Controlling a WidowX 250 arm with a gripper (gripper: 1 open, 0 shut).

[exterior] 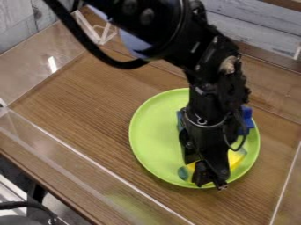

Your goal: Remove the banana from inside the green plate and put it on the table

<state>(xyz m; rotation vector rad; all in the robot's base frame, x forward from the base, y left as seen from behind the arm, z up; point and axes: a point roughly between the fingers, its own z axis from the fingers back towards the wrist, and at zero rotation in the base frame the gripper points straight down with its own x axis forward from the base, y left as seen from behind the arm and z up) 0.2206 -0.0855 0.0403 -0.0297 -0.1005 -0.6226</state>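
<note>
The black robot arm stands nearly vertical over the near-right part of the large round lime-green plate (153,132), its black pincer (212,178) pointing straight down at the plate's front rim. The small curved yellow toy banana (193,168) with its dark green tip lies inside the plate, right at the pincer; a sizeable part of the yellow and the green end show past the fingers. The pincer reads as clenched, and from its position I judge it clenched on the banana, though the contact faces are hidden by the hand itself. A blue rectangular block (248,115) peeks out behind the arm at the plate's far-right edge. The plate rests on the brown wood-grain counter (83,105), which is fenced by clear acrylic walls (35,57). Risks, as I judge them: the banana is stubby and rounded, so a grip near its end could let it squirt out on the lift and drop back in the plate. The fingers sit very low by the shallow rim; dragging sideways before rising could catch the rim and shove or tip the plate. Free counter on the near-right is narrow, so a placement there could crowd the acrylic wall; the open wood to the left looks safer.
</note>
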